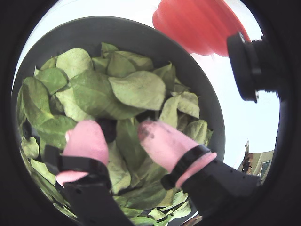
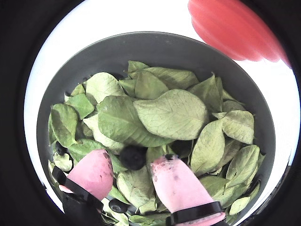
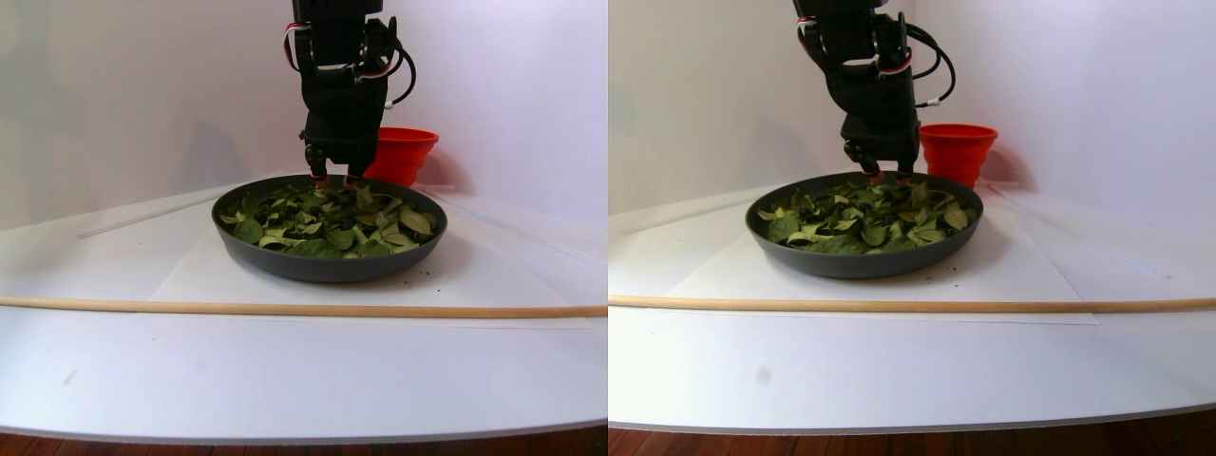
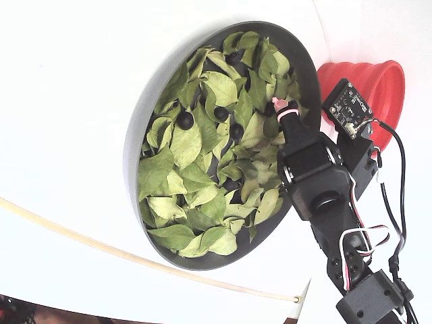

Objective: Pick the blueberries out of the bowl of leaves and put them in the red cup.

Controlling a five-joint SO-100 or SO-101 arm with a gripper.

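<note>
Blueberries: several dark round ones lie among the leaves in the bowl. One [image 2: 132, 157] sits between the two pink fingertips in both wrist views, not visibly pinched by either; a second [image 2: 117, 205] lies lower, near the left finger, and a third [image 2: 60, 148] peeks out at the left edge of the leaf pile. In the fixed view more show between leaves, one [image 4: 185, 120] toward the bowl's upper left.
Leaves: green ovals [image 2: 175, 113], loose and overlapping, covering most of the bowl's floor; the far strip of floor is bare in both wrist views.
Bowl: wide, shallow, dark grey [image 3: 323, 268], standing on a white sheet on the counter.
Pincer: [image 2: 135, 175] apart, pink-tipped fingers [image 2: 178, 184] pointing down into the leaves, one on each side of the berry. It is down at the back of the bowl, on the cup's side, in the stereo pair [image 3: 332, 178].
Cup: red, ribbed [image 3: 403, 152], upright just behind the bowl's far rim; whether it touches the bowl cannot be told. In both wrist views it sits at the top right [image 1: 200, 26], outside the bowl.
Arm: black, reaching down from above the bowl [image 3: 344, 85], with a small circuit board [image 4: 349, 108] mounted beside the wrist.
Counter: white [image 3: 285, 380], with a thin wooden rod [image 3: 190, 307] lying across it in front of the bowl.
</note>
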